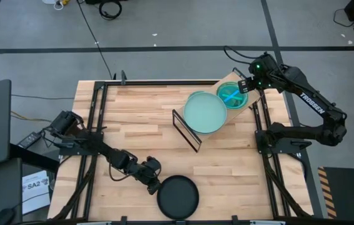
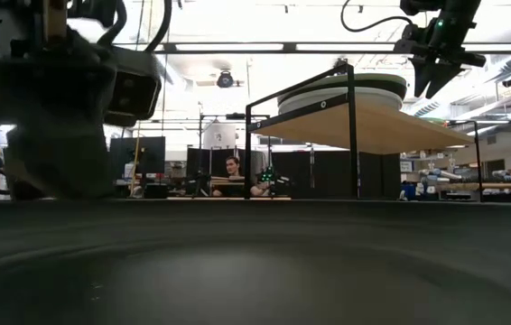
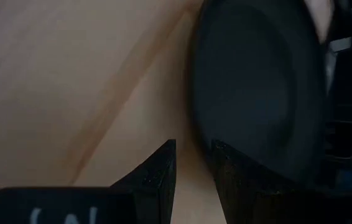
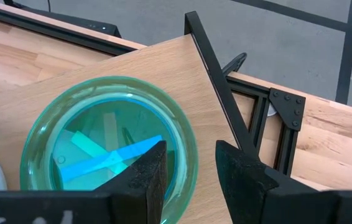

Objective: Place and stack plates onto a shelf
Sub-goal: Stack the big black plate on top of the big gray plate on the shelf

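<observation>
Black plate (image 1: 177, 197), plastic, near surface (image 1: 139, 125) front edge; left pincer (image 1: 154, 185) at its rim. Low view: shelf (image 2: 373, 126) carries mint plate (image 2: 346, 91). Left wrist: fingers (image 3: 157, 174) slightly spread, gripping nothing. Right wrist: teal plate (image 4: 111, 152) on shelf; right pincer (image 4: 191, 168) spread above. Prob. light, stiff, slick; take by rim.

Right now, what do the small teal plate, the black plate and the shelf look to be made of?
Small teal plate: see-through glossy plastic, probably; the board shows through it. Black plate: opaque, matte, likely plastic. Shelf: pale wood-grain board on thin black metal frame.
</observation>
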Action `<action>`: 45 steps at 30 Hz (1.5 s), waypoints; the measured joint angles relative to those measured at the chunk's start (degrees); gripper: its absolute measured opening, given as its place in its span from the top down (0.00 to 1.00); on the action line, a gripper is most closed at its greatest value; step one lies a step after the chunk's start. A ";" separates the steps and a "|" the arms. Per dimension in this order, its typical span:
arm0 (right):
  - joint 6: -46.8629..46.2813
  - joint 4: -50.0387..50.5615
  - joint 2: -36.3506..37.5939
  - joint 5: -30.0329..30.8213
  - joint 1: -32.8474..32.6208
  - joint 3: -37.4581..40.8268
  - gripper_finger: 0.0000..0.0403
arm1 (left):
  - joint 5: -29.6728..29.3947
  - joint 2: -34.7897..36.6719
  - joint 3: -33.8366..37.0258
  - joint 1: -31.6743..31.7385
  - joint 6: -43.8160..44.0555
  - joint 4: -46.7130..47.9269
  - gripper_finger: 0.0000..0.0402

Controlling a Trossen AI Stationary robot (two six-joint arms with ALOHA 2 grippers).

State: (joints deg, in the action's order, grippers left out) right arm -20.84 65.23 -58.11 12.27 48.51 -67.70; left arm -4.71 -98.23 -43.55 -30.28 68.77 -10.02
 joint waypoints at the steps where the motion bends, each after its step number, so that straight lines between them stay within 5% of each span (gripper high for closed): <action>1: 0.00 0.00 0.00 0.00 0.00 0.00 0.65 | 0.04 -0.14 0.02 -0.04 0.06 0.17 0.73; 37: 0.03 -0.01 0.00 0.02 0.00 -0.01 0.65 | 2.43 -4.03 -0.07 -0.35 1.39 -2.87 0.74; 45: 0.03 0.00 -0.02 0.02 0.00 -0.01 0.65 | 2.49 -4.12 -0.06 -0.33 1.13 -2.47 0.85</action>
State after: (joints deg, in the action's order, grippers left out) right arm -20.82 65.23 -58.13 12.29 48.51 -67.71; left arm -2.22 -102.35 -43.61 -30.61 69.90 -12.49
